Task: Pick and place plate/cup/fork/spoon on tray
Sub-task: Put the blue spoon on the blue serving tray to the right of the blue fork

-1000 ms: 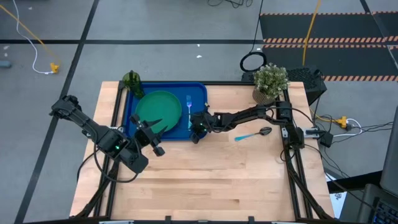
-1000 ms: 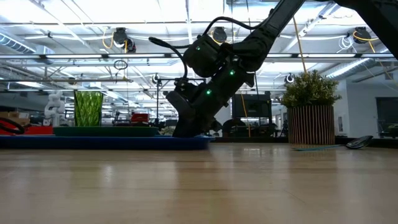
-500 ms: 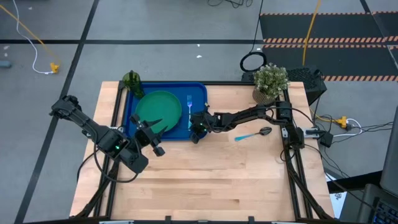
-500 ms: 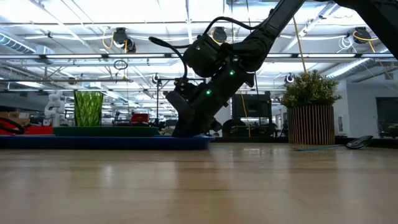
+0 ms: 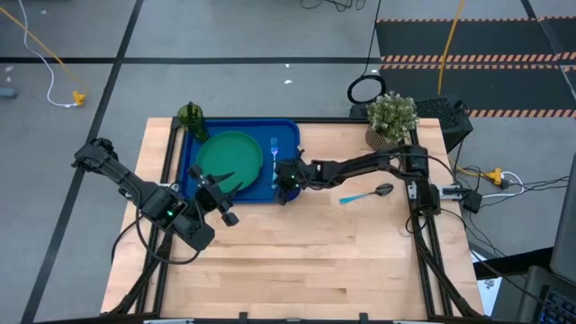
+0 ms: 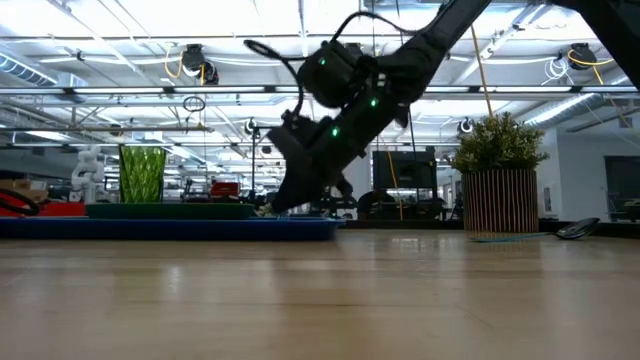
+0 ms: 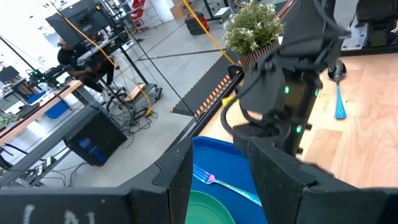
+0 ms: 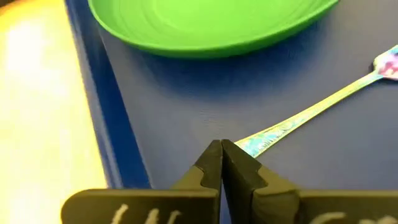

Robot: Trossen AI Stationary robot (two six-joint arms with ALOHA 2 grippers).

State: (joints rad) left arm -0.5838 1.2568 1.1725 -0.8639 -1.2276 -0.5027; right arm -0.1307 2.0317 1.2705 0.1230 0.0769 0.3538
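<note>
While the left tool (image 5: 219, 191) waits at the lower left corner of the tray (image 5: 286, 133), left of centre in the high view, its two fingers (image 7: 283, 180) stand apart with nothing between them. Just right of it, at the middle of the high view, the right tool (image 5: 280, 184) sits over the tray's lower right part, and in the right wrist view its fingers (image 8: 219, 163) are pressed together at the handle end of the fork (image 8: 311, 115); whether they pinch the handle or merely touch it cannot be told. The fork lies on the blue tray floor beside the plate (image 5: 229, 156), which rests flat inside the tray and fills most of its left half. In the low view the right arm slants down from the upper right to the tray's near edge. Farther right on the bare wooden table (image 5: 306, 252), the spoon (image 5: 364, 194) lies well apart from the tray. At the tray's upper left corner stands the cup (image 5: 191, 116), upright. A potted plant (image 5: 391, 117) stands at the table's upper right edge.
</note>
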